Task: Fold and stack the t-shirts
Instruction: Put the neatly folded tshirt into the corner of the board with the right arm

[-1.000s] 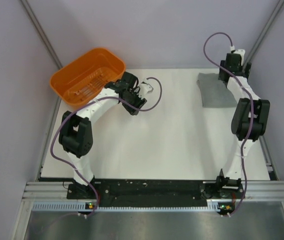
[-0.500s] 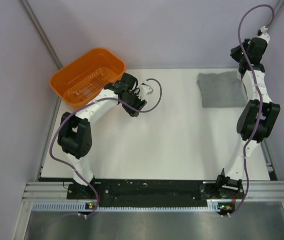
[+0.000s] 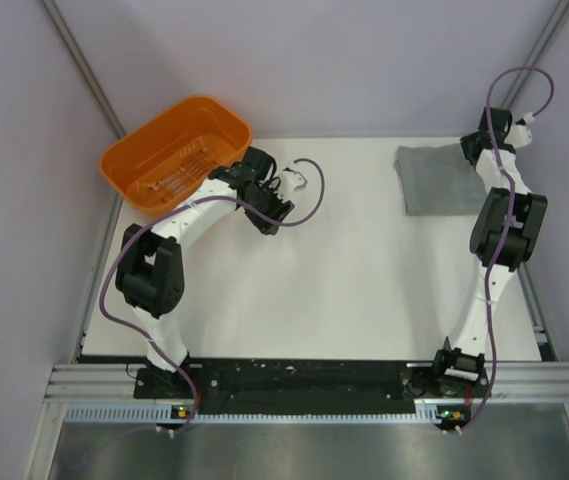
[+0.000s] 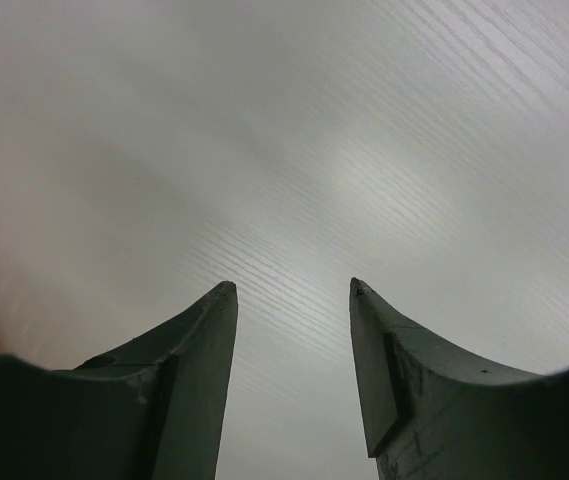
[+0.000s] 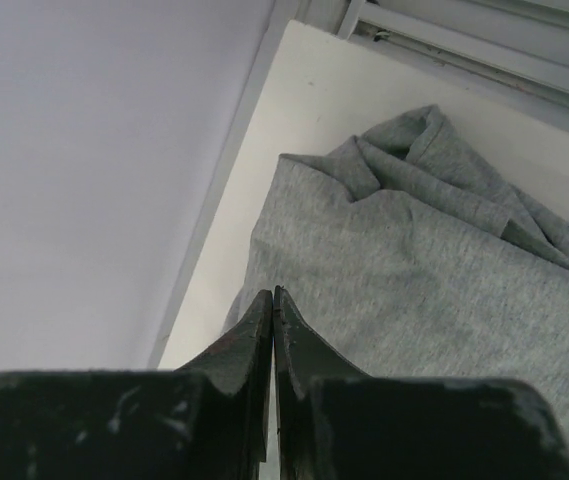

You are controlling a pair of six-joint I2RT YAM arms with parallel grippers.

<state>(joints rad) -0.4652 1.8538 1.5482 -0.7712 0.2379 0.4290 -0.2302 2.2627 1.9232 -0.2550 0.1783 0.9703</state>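
Observation:
The heather-grey t-shirt [image 3: 438, 181] lies folded into a rough rectangle at the table's far right corner. Its bunched end [image 5: 434, 150] points toward the table's edge. My right gripper [image 3: 472, 152] hangs just above the shirt's far right edge. In the right wrist view its jaws [image 5: 273, 293] are pressed together and no cloth shows between them. My left gripper [image 3: 270, 218] hovers over bare white table near the basket. In the left wrist view it [image 4: 290, 288] stands open with nothing between its fingers.
An orange plastic basket [image 3: 175, 151] sits tilted at the far left corner, partly over the table's edge. Grey walls close in the white table [image 3: 364, 280] on the left, back and right. The right wall and a metal rail [image 5: 464, 40] run close to the shirt.
My right gripper has gone from open to shut. It rose up and back off the shirt, then came down a little toward the shirt's far edge. The left arm has stayed put.

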